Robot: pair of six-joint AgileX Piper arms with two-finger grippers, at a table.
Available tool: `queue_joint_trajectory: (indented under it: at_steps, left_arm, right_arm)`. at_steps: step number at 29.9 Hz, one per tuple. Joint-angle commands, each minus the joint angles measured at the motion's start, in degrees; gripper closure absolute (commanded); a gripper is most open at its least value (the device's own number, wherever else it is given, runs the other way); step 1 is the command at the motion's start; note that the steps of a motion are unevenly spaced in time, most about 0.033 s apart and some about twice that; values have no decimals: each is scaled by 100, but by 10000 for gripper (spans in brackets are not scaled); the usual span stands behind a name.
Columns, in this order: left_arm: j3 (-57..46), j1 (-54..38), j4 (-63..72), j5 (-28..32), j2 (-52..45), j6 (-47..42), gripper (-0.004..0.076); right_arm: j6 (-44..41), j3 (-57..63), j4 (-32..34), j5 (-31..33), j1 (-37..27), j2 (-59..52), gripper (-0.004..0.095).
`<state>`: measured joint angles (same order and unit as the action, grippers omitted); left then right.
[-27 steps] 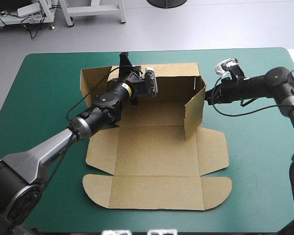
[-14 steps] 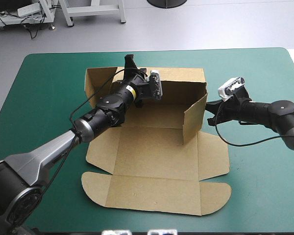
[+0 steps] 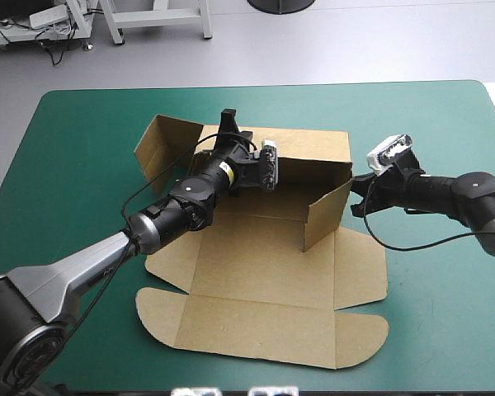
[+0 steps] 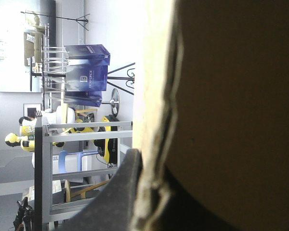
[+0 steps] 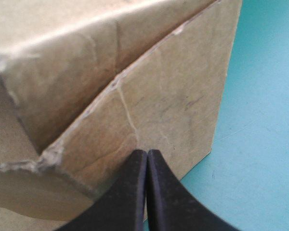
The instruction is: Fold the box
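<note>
Brown box sits mid-surface on the teal-green cover, part-built, w/ the base panel flat. The back wall stands upright along the far side. The R side flap is raised and angled inward toward the base, and the L side flap is up too, swung outward past the wall's L end. The front lid panel, w/ rounded tabs at both ends, lies flat toward the near edge. L pincer is at the back wall's top edge, near its L end, clamped on the board. In the L wrist view one black finger lies against the board's edge, w/ the sheet filling the R half of the view and the other finger hidden behind it. R pincer is closed and holds nothing, its fingers meeting in one point. That tip is right at the R side flap's outer face, high up near the flap's top edge. Can't tell whether it's pressing or just touching. R arm comes in level from the surface's R side, w/ bare teal-green cover beneath it.
</note>
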<state>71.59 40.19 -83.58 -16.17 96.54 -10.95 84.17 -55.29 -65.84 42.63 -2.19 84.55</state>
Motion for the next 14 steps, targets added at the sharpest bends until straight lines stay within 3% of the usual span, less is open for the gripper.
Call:
queue_joint_trajectory:
  at_steps: [1,4,9,11,14]
  left_arm:
    - [55,33,87,-68,-215,-158,733]
    - [55,33,95,-97,-215,-158,733]
    - [55,33,130,-111,-215,-158,732]
    - [55,33,130,-111,-215,-158,732]
    - [55,33,130,-111,-215,-158,732]
  right_arm:
    - [3,-110,55,240,-29,-246,916]
    - [3,-121,224,239,-29,-246,805]
    - [-35,-121,249,476,-29,-246,369]
    - [-138,-121,368,562,-29,-246,246]
    - [-153,-121,469,1020,-29,-246,222]
